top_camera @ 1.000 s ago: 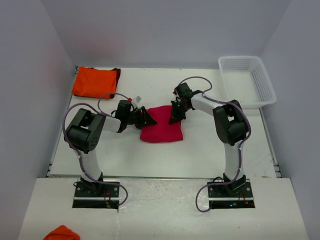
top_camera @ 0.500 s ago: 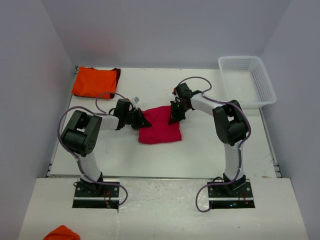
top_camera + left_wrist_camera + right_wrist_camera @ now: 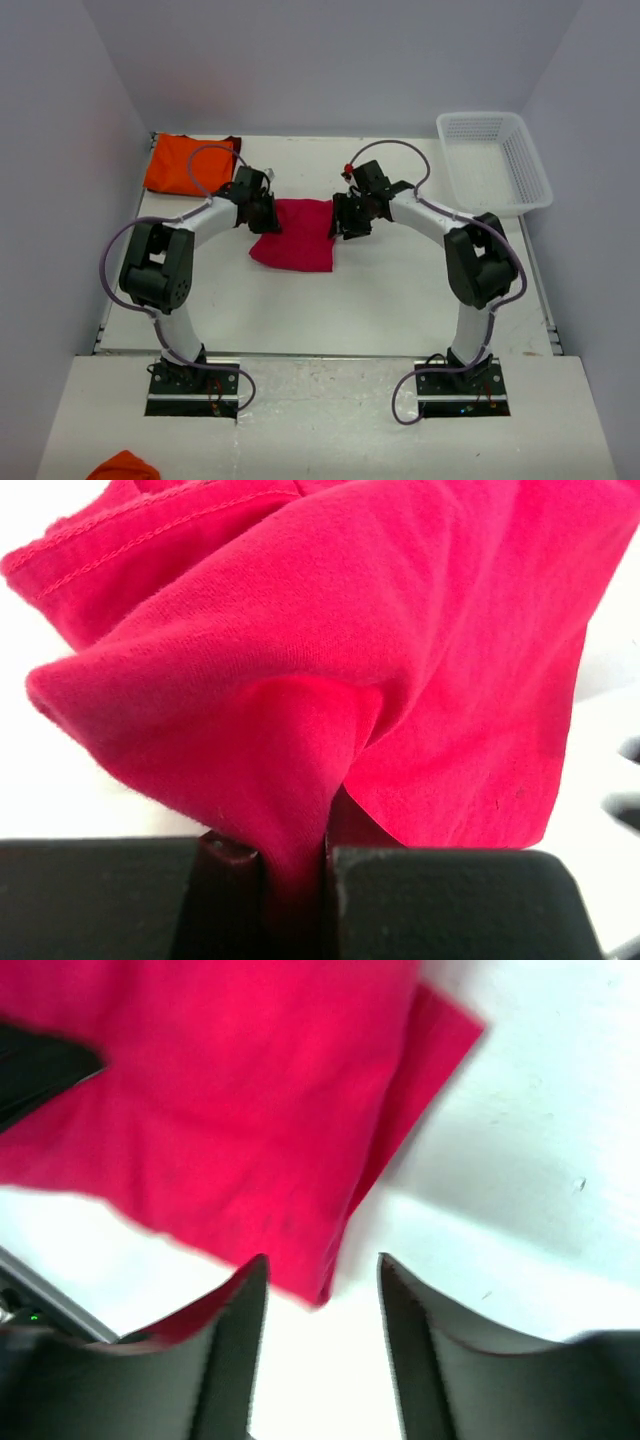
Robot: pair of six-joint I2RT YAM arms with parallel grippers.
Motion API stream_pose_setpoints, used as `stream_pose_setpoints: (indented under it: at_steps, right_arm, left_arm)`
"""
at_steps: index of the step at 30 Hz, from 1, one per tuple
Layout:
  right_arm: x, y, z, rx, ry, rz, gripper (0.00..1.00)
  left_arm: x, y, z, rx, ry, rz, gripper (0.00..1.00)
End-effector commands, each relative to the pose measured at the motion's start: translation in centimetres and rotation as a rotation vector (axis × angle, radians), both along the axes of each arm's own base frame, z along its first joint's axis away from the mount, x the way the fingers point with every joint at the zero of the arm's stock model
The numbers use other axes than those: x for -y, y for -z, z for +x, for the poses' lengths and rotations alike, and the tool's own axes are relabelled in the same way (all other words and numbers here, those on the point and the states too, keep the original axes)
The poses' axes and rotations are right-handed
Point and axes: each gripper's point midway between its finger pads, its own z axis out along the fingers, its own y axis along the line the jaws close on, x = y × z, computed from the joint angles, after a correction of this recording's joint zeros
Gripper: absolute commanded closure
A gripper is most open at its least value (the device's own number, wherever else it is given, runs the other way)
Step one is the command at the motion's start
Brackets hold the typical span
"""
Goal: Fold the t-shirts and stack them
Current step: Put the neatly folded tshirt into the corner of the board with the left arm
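The crimson-pink t-shirt lies folded mid-table. My left gripper is at its left edge, shut on a bunched fold of the pink cloth, which is pinched between the jaws of the left gripper. My right gripper stands at the shirt's right edge. In the right wrist view that gripper is open, and a corner of the pink t-shirt lies just ahead of the gap, untouched. The orange t-shirt with a dark maroon edge lies folded at the back left corner.
A white lattice basket stands at the back right corner. Another orange cloth lies off the table at the bottom left. Grey walls close in the table on three sides.
The pink t-shirt has slid left and a little toward the back, drawn by the left gripper. The right gripper has opened and let go of the shirt's right edge.
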Motion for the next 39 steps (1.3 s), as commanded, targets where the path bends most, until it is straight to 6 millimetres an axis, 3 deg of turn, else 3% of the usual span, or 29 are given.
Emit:
stream_pose_setpoints:
  at_steps: [1,2,6,9,12,14,15,18,19,24,29,34,39]
  right_arm:
    - [-0.7,-7.4,0.5,0.225,-0.015,0.039,0.46]
    - [-1.0,-9.4,-0.5,0.260,-0.028,0.050,0.44]
    - [-0.8,-12.3,-3.0,0.318,-0.023,0.028,0.43]
    - [-1.0,-13.0,-5.1,0.311,-0.016,0.057,0.43]
    - [-1.4,-11.7,-7.4,0.282,-0.056,0.060,0.44]
    - [-1.1,-10.7,-8.1,0.260,-0.070,0.034,0.44]
    - [-0.9,-10.0,-8.6,0.242,-0.077,0.009,0.45]
    - [-0.3,-8.9,-9.4,0.228,-0.089,-0.039,0.45]
    - [0.2,-8.2,-9.6,0.221,-0.082,-0.056,0.45]
    - [1.4,-8.1,-11.1,0.213,-0.080,-0.059,0.45]
    - [2.4,-8.1,-11.9,0.216,-0.073,-0.067,0.45]
    - [3.4,-7.9,-12.2,0.230,-0.073,-0.100,0.44]
    - [3.4,-7.7,-12.1,0.221,-0.075,-0.114,0.44]
  left_arm:
    - [-2.1,-2.7,2.9,0.096,0.006,0.125,1.00]
    - [-2.5,-3.1,3.4,0.115,0.001,0.151,1.00]
    - [-3.0,-6.3,5.4,0.196,0.022,0.199,1.00]
    - [-2.8,-9.4,7.2,0.280,0.042,0.207,1.00]
    - [-2.5,-13.3,9.2,0.364,0.084,0.236,1.00]
    - [-3.4,-14.3,10.2,0.390,0.087,0.306,1.00]
    - [-3.5,-16.0,10.9,0.422,0.089,0.315,1.00]
    - [-4.3,-17.4,12.1,0.443,0.122,0.381,1.00]
    - [-4.3,-18.7,13.1,0.477,0.133,0.398,1.00]
    - [-6.4,-22.2,15.5,0.553,0.123,0.466,1.00]
    - [-8.9,-23.2,16.7,0.566,0.101,0.546,1.00]
    - [-12.7,-24.4,17.9,0.595,0.052,0.588,1.00]
    - [-14.6,-25.3,18.9,0.606,0.026,0.620,1.00]
